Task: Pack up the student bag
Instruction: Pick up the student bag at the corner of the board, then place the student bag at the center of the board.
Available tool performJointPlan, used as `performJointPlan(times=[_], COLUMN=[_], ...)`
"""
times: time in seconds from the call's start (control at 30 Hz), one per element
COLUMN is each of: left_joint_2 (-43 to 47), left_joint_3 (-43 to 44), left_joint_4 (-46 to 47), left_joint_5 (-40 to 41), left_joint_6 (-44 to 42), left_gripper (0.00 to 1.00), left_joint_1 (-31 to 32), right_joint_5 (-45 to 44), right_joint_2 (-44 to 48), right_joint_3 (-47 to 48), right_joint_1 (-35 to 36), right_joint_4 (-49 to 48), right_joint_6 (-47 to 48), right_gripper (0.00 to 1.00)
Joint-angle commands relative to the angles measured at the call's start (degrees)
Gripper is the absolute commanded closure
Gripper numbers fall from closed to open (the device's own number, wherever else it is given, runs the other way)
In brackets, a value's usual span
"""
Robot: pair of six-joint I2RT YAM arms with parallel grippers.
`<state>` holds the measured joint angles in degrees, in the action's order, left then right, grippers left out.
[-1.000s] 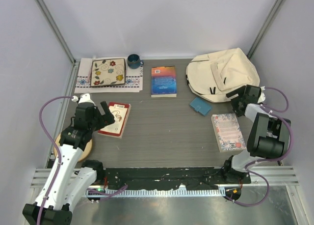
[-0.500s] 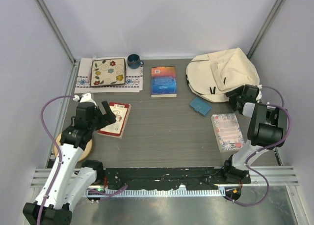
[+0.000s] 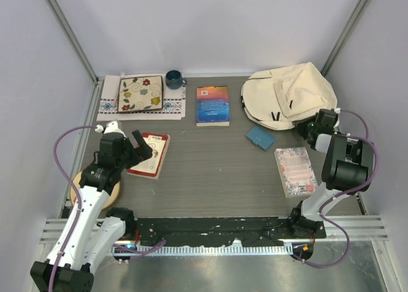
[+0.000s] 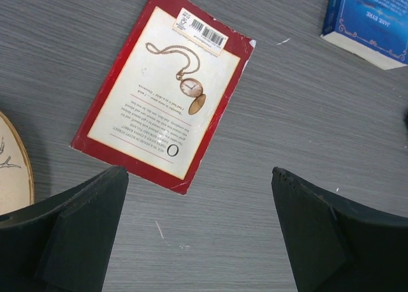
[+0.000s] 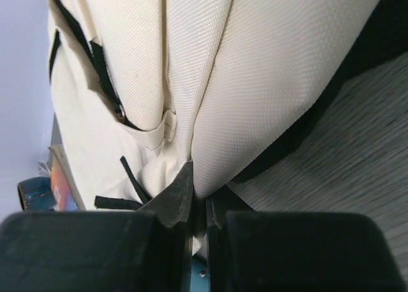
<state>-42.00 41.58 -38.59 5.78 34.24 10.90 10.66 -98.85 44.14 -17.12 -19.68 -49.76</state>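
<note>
One change: right gripper (image 3: 311,127), spread wide a second ago, now has its jaws pinching a fold of the large cream soft-fabric student bag (image 3: 290,94).
Student bag: upper right of the top view, lying flat, front pocket up, black zipper pulls and strap ends showing.
Pinched spot: bag's lower right edge; cloth rises in a ridge from the fingertips.
Left gripper (image 4: 199,209): unchanged, jaws spread above a red-bordered paperback book (image 4: 166,91), left of centre.
</note>
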Motion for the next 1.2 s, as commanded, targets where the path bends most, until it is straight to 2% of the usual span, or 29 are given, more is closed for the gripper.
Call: performJointPlan(times=[0.0,0.17,0.3,0.7,0.97,1.17], left_joint_2=[-0.6,-0.4,0.6,1.1,0.8,0.8], left_joint_3=[0.0,-0.4,-1.3,-2.0,-1.8,-0.3], left_joint_4=[5.3,6.9,8.4,9.3,10.8,11.3], left_joint_5=[-2.4,-4.6,-5.4,-7.5,-9.2,-10.7], left_joint_6=[2.2,1.8,2.0,1.1,1.4,2.1], left_gripper=[0.00,0.00,0.01,0.00,0.00,0.00], left_joint_1=[0.0,0.0,0.0,0.1,0.1,0.0], right_joint_5=[5.5,10.5,16.1,22.0,25.3,26.3], right_joint_2=[7.1,9.8,9.7,8.6,11.1,16.0], right_joint_3=[3.4,10.1,16.4,30.3,30.6,23.0], right_joint_1=[0.0,-0.1,0.0,1.3,6.7,14.7], right_joint_4=[-1.1,-0.4,-3.0,-4.2,-6.9,-11.6], right_joint_6=[1.8,-0.3,-6.0,-11.6,-14.0,-13.7], right_gripper=[0.99,0.99,0.99,0.99,0.99,0.99])
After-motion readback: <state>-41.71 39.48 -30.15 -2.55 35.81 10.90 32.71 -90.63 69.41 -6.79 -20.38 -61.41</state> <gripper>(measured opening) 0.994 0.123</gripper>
